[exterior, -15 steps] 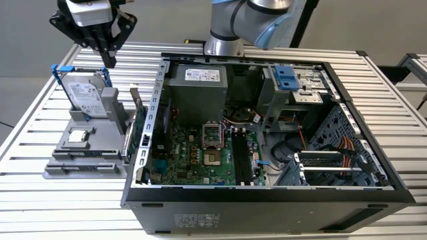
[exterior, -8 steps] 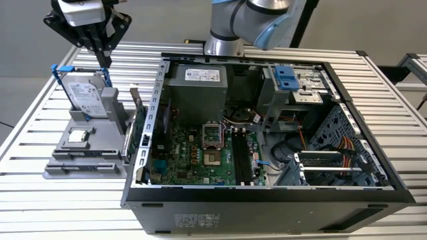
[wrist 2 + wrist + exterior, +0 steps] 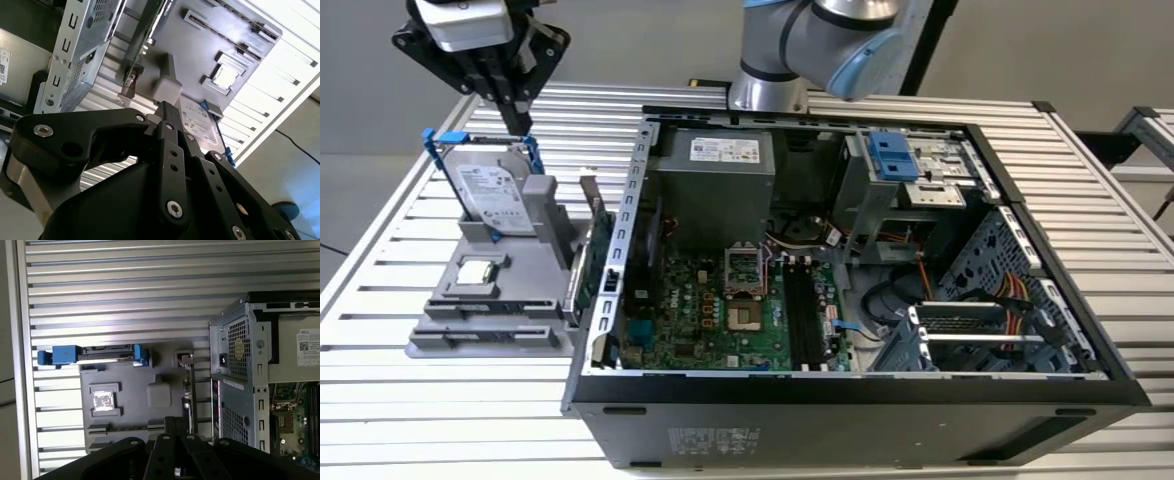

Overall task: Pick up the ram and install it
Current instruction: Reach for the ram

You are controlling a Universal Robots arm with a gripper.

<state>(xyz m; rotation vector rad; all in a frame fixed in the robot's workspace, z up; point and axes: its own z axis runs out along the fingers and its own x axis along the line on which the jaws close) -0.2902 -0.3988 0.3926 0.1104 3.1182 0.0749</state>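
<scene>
- Fingers (image 3: 518, 108) are hanging clenched together with nothing between them. They are hovering above the far end of the grey holder (image 3: 440, 345) on the slatted counter (image 3: 400, 420).
- The tips are sitting just over the top of the upright hard drive (image 3: 491, 195), toward its edge on the exterior view's right.
- Ram (image 3: 125, 427): I am taking it to be the thin strip sitting edge-up in the long slot at the holder's opposite end. That is the end nearest the camera in the exterior view. Its colour and chips are not resolving, so this reading is tentative.
- Key relation: the ram is lying well apart from the fingers, down the whole length of the holder. The hard drive and the processor chip (image 3: 478, 270) are sitting between them.
- Long axis: the strip is running across the holder, parallel to the hard drive's flat face and roughly left to right in the exterior view.
- A green expansion card (image 3: 596, 265) is standing on edge just beside the holder, between it and the open computer case (image 3: 854, 420). It is the wider board, not the target.
- The black memory slots (image 3: 807, 315) on the motherboard (image 3: 707, 320) are looking unfilled. They are running roughly crosswise to the strip's axis as it lies.
- Judgement: the pickup is not yet made, and the task is standing at its very start.
</scene>
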